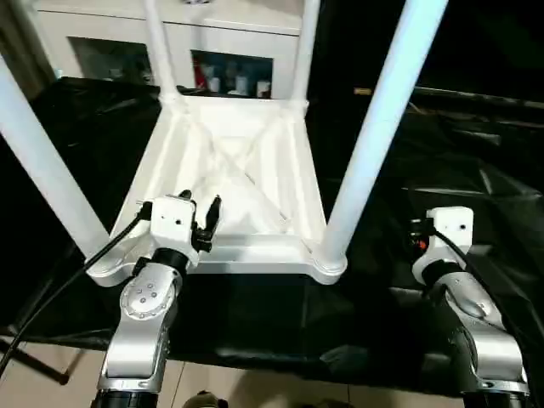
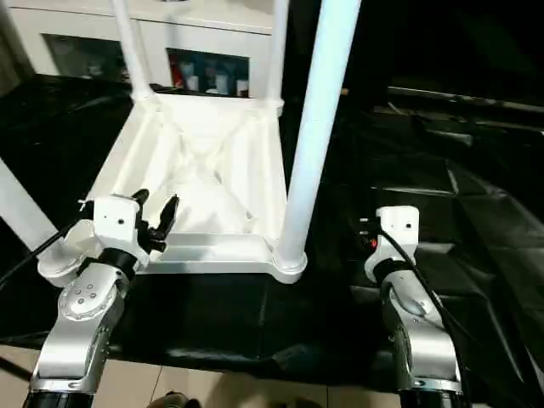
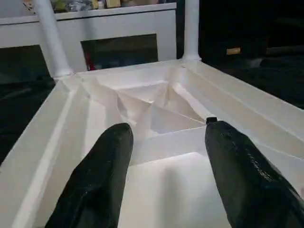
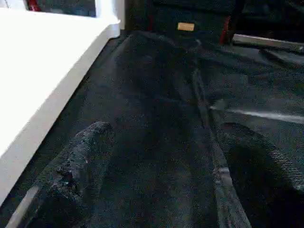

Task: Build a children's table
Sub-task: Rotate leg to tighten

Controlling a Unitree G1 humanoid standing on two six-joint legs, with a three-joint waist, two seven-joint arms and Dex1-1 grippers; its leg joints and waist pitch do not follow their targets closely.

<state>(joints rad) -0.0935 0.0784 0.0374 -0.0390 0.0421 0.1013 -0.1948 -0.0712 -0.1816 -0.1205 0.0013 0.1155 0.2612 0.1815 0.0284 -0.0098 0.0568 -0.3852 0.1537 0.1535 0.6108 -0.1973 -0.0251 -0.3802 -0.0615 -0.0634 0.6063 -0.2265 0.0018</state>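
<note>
Left arm: the silver forearm rises from the lower edge, and the left hand [image 1: 204, 223] reaches forward over the near rim of the tabletop [image 1: 229, 170]. Its two black fingers [image 3: 102, 171] stand moderately apart with nothing between them, poised above the ribbed underside just inside the rim.

Centre: one children's table lies upside down on the black-draped desk [image 1: 476, 170]. Four white tube legs are counted, each seated in a corner socket and pointing up: the near-left leg [image 1: 38, 166], the far-left leg [image 1: 157, 47], the far-right leg [image 1: 304, 51] and the near-right leg [image 1: 378, 127]. Crossed stiffening ribs mark the middle of the underside. A white cabinet [image 1: 229, 42] with glazed openings stands behind the desk.

Right arm: the second silver forearm also rises from the lower edge, and the right hand [image 4: 161, 156] points forward, low over the black cloth. Its fingers [image 4: 78, 166] are spread wide and empty. The tabletop's side wall lies to this hand's left, near but apart; the near-right leg stands between the two hands.
</note>
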